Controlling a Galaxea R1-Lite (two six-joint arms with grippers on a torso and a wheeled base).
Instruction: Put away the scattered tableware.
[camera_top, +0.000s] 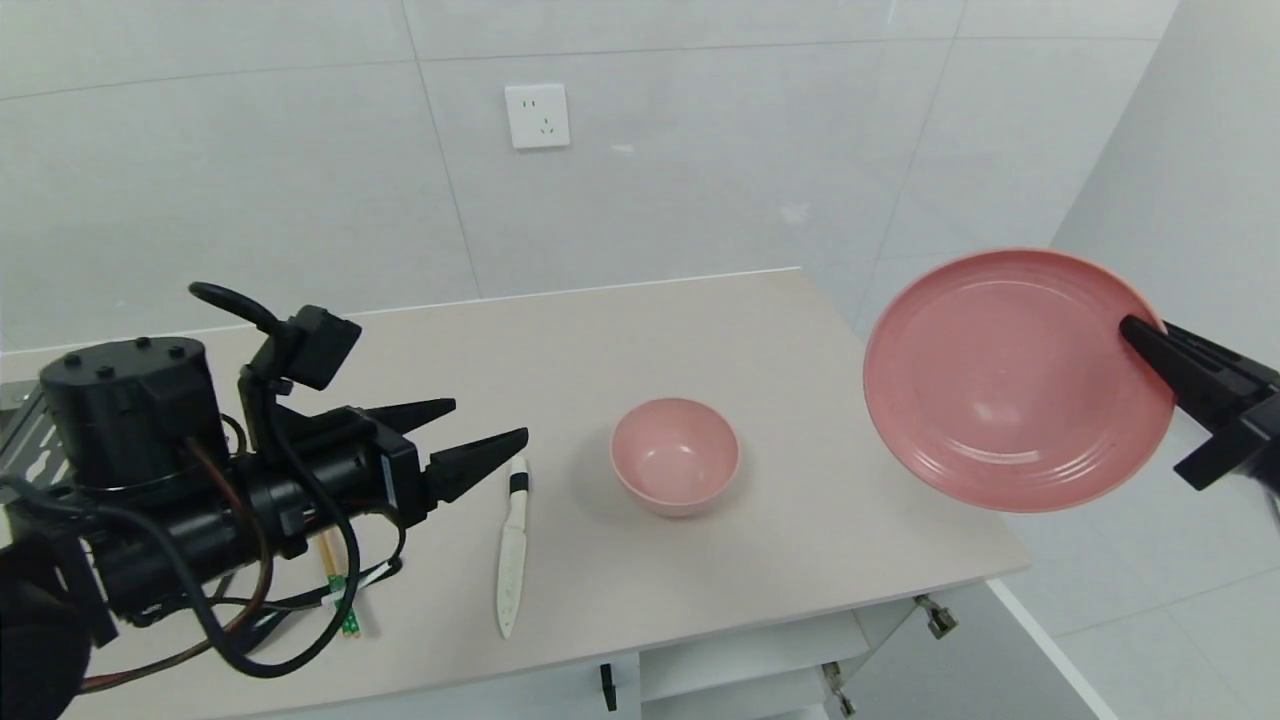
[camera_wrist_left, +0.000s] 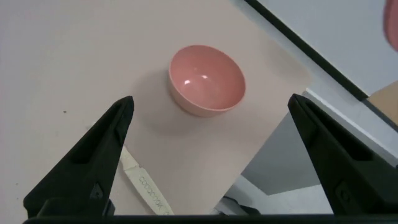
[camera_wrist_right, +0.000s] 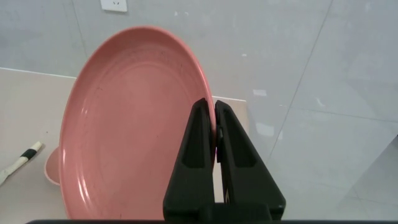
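Treat the plate (camera_top: 1000, 390) as a light, rigid, smooth-faced piece, probably moulded plastic; expect it to slip or pivot in a narrow pinch rather than bend; the only workable hold is at the rim, and the right gripper (camera_wrist_right: 215, 121) has it there; its jaws are closed on the rim, one finger on the upper face and one behind, with only the plate's thickness between them; the plate hangs in the air, steeply tilted, out past the right-hand end of the counter (camera_top: 700, 330), touching nothing else; judge the main risk to be rotation about the pinch point, since the whole disc hangs from one spot; avoid sharp wrist moves

Treat the bowl (camera_top: 675, 468) as equally light and stiff; it stands upright near the middle of the counter; take it by the wall, one finger inside and one outside; the knife (camera_top: 513, 545) lies flat to the bowl's left, thin and low, so grip it across its narrow width; the chopsticks (camera_top: 340, 590) lie partly hidden under the left arm; the left gripper (camera_top: 488, 420) hovers above the counter near the knife's handle end, jaws wide apart, holding and touching nothing
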